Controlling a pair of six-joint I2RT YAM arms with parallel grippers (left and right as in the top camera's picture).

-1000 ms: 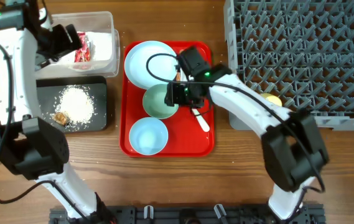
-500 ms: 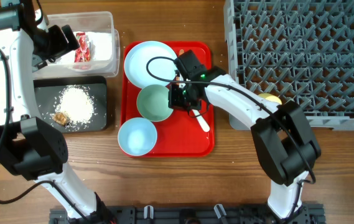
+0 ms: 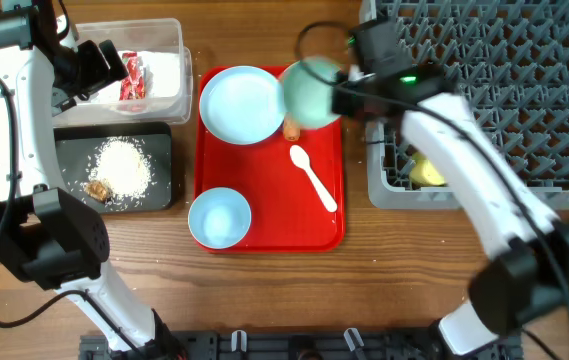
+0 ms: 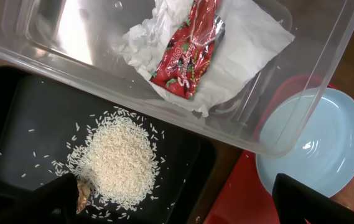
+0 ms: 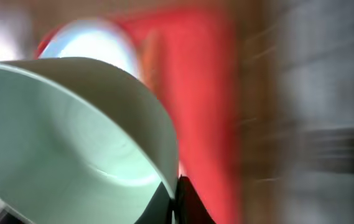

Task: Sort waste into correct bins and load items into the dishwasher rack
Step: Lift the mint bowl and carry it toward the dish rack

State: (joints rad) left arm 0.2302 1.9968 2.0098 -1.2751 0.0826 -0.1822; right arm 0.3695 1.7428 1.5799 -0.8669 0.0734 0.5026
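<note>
My right gripper (image 3: 337,94) is shut on the rim of the mint-green bowl (image 3: 311,92) and holds it tilted in the air over the red tray's far right corner, beside the grey dishwasher rack (image 3: 504,60). In the blurred right wrist view the bowl (image 5: 71,137) fills the left and the rim is pinched in my gripper (image 5: 175,199). On the tray lie the pale blue plate (image 3: 241,103), the pale blue bowl (image 3: 219,218), the white spoon (image 3: 314,178) and an orange carrot (image 3: 291,128). My left gripper (image 3: 96,66) (image 4: 180,208) hangs open over the clear tub (image 4: 326,68), which holds the wrapper (image 4: 189,50).
The black tray (image 3: 159,150) holds a heap of rice (image 3: 121,165) and a brown scrap (image 3: 96,188). A yellow cup (image 3: 424,172) sits in the rack's near left corner. The red tray (image 3: 274,200) lies between the bins and the rack.
My right gripper shut on the mint-green bowl's rim and lifted it up and to the right, toward the rack. The pale blue bowl slid left. The left arm stayed put.
</note>
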